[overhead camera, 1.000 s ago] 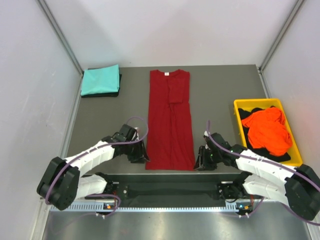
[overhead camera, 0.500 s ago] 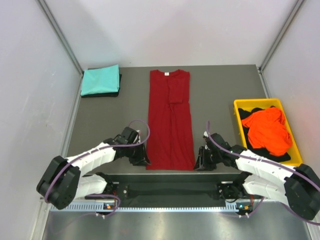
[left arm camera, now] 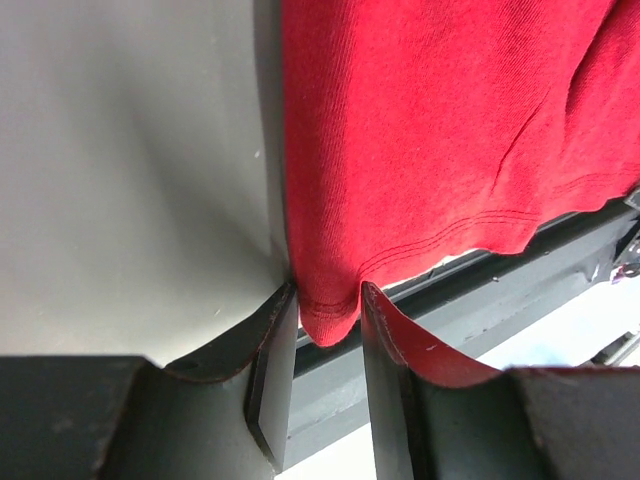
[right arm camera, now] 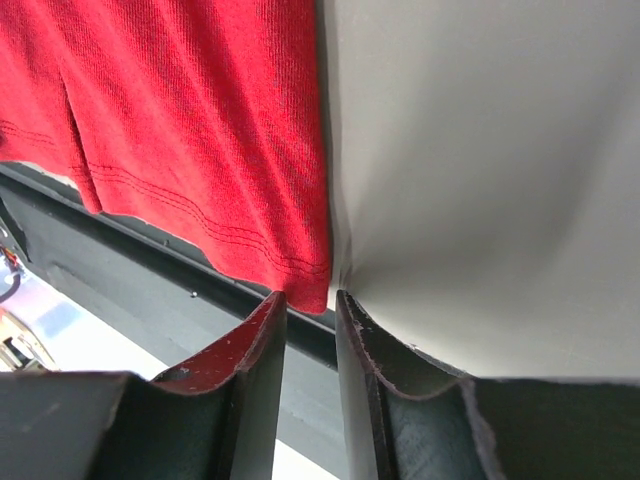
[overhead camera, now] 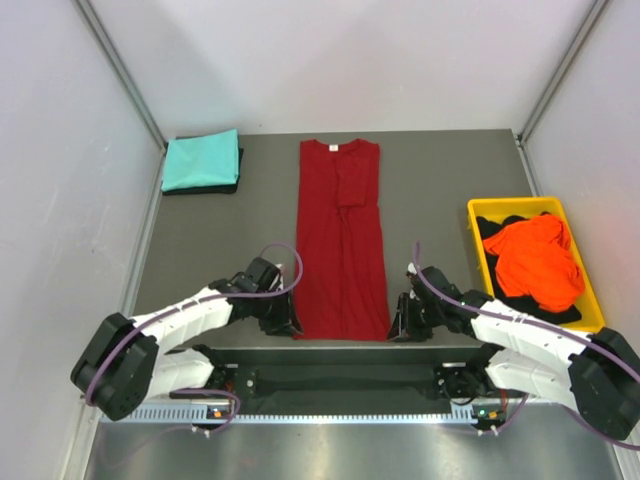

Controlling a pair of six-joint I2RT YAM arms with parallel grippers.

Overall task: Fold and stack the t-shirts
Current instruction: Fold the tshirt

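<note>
Top view: dark red t-shirt [overhead camera: 340, 240] lies flat, long axis running away from the arm bases, hem nearest them; left gripper [overhead camera: 284, 316] at the left hem corner, right gripper [overhead camera: 401, 322] at the right, equally near; left wrist: corner sits between narrowly parted jaws, bite unclear; right wrist: corner just inside parted jaws, seemingly unpinched.

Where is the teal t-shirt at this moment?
In the top view, the teal t-shirt lies folded at the far left corner of the table, on a black cloth, left of the dark red t-shirt.
</note>
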